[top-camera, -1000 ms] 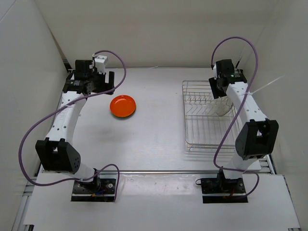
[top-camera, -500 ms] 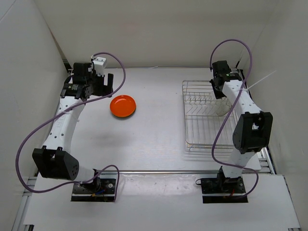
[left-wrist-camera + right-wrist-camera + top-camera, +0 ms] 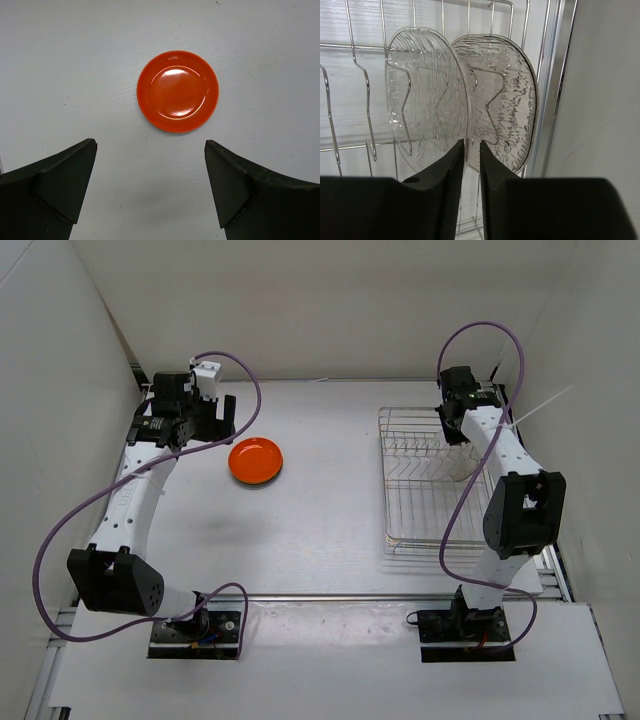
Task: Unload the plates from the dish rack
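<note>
glossy orange plate (image 3: pixel 177 91); rippled clear glassy plates (image 3: pixel 427 100); shiny metal wire dish rack (image 3: pixel 420 510).

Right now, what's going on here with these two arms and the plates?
Plates are being unloaded from the dish rack. The orange plate lies flat on the table, and the left gripper hangs open above it without touching. The right gripper is down in the rack, where two clear plates stand upright side by side. It is nearly closed at the rim of the left one as its wrist camera sees it, but whether it actually pinches the rim is unclear.
</note>
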